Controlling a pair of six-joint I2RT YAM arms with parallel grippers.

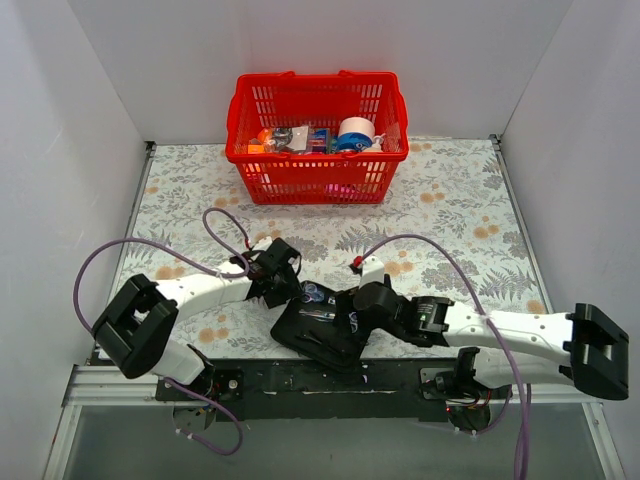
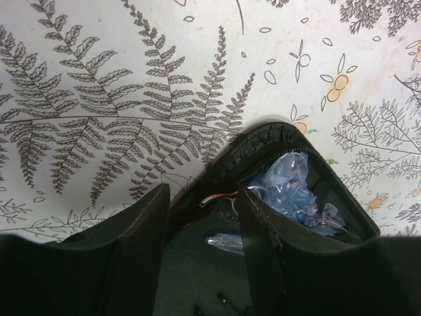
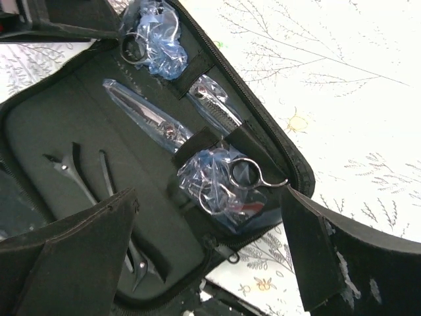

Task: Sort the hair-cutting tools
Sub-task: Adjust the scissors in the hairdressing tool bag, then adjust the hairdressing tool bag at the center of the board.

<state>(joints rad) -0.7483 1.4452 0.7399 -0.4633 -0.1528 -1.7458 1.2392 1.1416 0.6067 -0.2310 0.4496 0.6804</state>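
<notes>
- The black fabric pouch (image 1: 315,335) lies unzipped at the lower centre of the top view, on the fern-printed bench (image 1: 450,210). Its inside is matte and dark, crossed by elastic bands.
- First scissors (image 3: 212,100): bright steel in crinkled clear-blue wrap, tucked under a band at the upper middle of the right wrist view, loops to the upper left.
- Second scissors (image 3: 145,118): the same make, lying alongside but pointing the other way. Their tip points up-left and their round loops sit at centre-right, under another band.
- A slim black clip (image 3: 66,171) sits in the pouch's left half, with another thin dark piece just beside it.
- Right gripper (image 3: 207,197): jaws spread wide above the second scissors' loops, holding nothing.
- Left gripper (image 2: 204,192): jaws stand partway apart astride the pouch's ribbed zip rim — whether they pinch it I cannot tell.
- A red plastic lattice basket (image 1: 250,150) stands at top centre, well apart.
</notes>
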